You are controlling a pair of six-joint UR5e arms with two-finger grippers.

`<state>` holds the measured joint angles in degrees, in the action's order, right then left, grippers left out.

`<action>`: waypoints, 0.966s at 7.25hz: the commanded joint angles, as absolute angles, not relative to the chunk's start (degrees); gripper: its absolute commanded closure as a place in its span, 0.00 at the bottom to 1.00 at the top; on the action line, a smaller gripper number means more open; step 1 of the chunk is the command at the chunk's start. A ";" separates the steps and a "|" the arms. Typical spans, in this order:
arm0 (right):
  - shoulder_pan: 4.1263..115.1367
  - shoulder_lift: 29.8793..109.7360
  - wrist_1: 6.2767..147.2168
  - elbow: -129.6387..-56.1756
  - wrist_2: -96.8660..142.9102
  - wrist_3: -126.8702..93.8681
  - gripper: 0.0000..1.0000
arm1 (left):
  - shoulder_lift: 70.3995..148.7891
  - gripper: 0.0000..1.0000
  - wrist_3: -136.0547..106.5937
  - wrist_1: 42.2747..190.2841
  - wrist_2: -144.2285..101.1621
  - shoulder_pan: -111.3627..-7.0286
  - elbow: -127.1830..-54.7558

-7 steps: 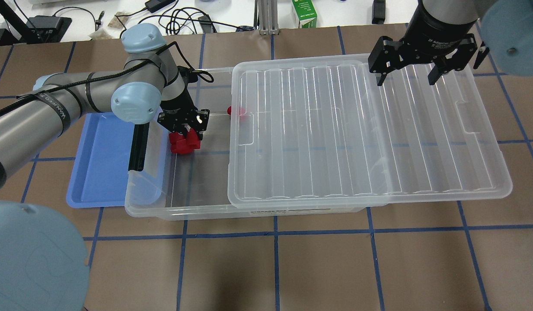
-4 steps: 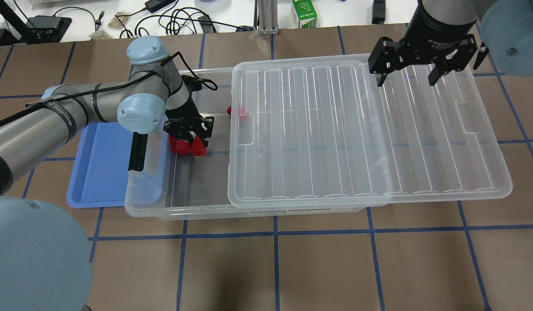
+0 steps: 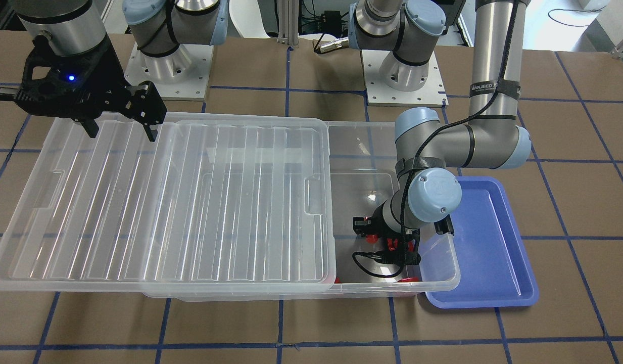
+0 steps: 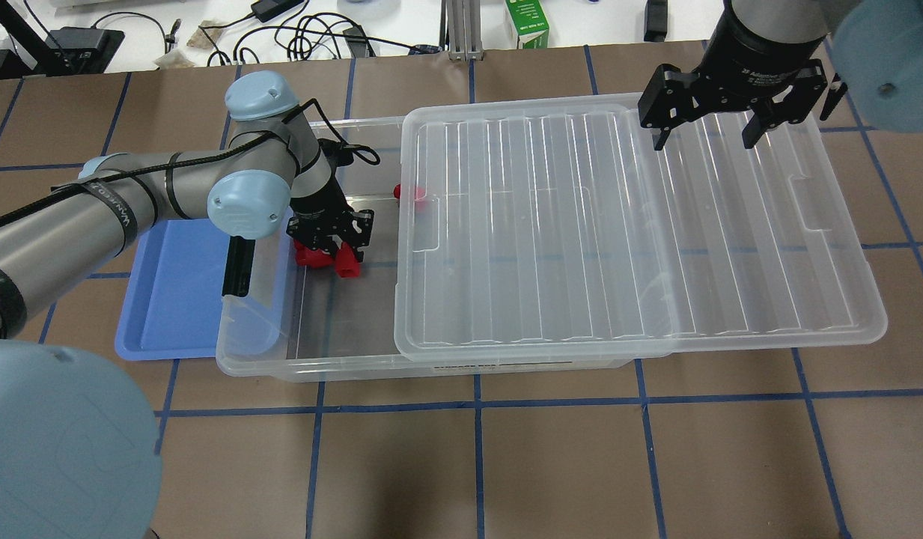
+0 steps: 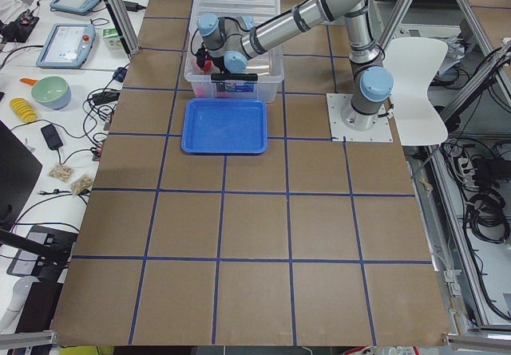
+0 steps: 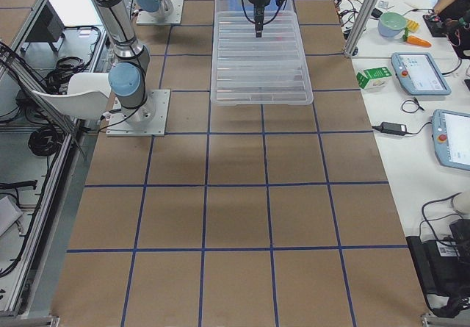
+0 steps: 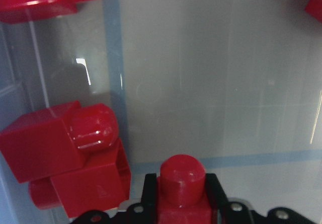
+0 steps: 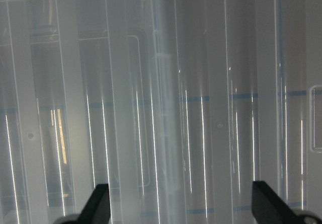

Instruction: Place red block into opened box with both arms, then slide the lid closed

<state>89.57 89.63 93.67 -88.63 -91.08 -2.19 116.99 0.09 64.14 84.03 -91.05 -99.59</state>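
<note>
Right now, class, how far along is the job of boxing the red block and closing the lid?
Done: other blocks already lie in the box. In hand: the left gripper holds a red block low inside the box. Left: release it, then slide the lid shut; the right gripper hovers open above it.

The lid covers most of the box, leaving 1 open strip at the end beside the blue tray. The left gripper, clamped on a red block, fills the middle of that strip. 2 red blocks piled together lie just beside it toward the end wall. Another red block sits at the lid's edge. The strip's robot-side half is bare floor. The right gripper, fingers spread, hangs above the lid's middle, over bare ribs.
</note>
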 commanded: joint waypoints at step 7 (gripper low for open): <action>88.86 89.65 93.52 -88.51 -91.32 -1.50 0.00 | 111.11 0.00 1.23 77.03 84.99 -90.70 -91.70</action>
